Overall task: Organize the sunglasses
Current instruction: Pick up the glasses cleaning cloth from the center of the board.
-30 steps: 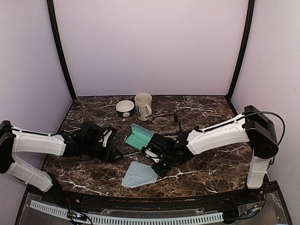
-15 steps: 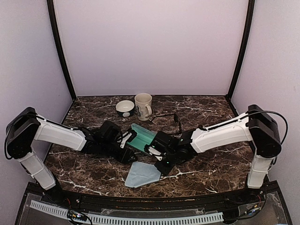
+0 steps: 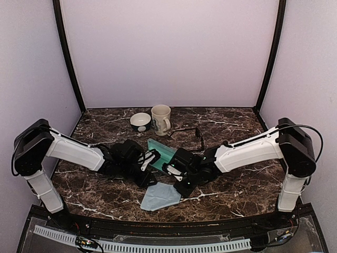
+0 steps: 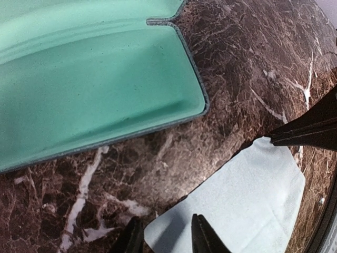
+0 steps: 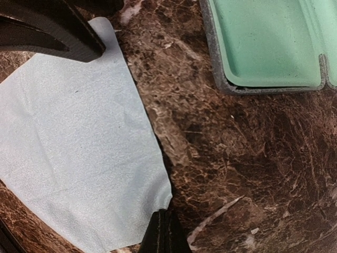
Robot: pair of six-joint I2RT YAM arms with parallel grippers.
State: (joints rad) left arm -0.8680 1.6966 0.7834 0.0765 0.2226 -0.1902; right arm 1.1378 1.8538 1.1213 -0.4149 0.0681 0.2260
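Case (image 4: 95, 79), cloth (image 4: 247, 200) beside left end effector (image 4: 166, 234)

The left gripper (image 3: 149, 175) has swung from frame left to centre, beside the green-lined case (image 3: 164, 154); its jaws have narrowed; the case has not moved.

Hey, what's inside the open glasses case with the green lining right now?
Nothing visible: the open hard case with mint-green lining shows only bare lining in both wrist views. Its other end is cut off in those views and partly hidden from above.
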